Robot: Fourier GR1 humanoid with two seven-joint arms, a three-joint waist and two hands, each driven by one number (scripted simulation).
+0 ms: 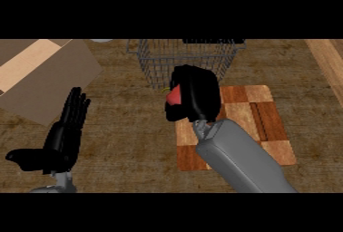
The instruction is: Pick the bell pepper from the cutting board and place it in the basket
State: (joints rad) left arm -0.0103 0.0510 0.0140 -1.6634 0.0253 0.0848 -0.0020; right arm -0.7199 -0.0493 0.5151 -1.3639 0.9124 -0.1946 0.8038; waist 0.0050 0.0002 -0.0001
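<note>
At the left, the left hand (pixel 64 131) is held open above the wooden desk (pixel 127 136), fingers straight, below a cardboard box (pixel 47 77). At centre, the right hand (pixel 194 93) is curled round the red bell pepper (pixel 175 96), held above the cutting board's (pixel 264 118) left edge, just below the wire basket (pixel 188 56). The carry looks under way; next it likely needs moving over the basket's rim before letting go.

Dark wood-grain counter (pixel 120 136) — brown cardboard box (pixel 47 77) at upper left, light wooden strip (pixel 330 59) at right.
</note>
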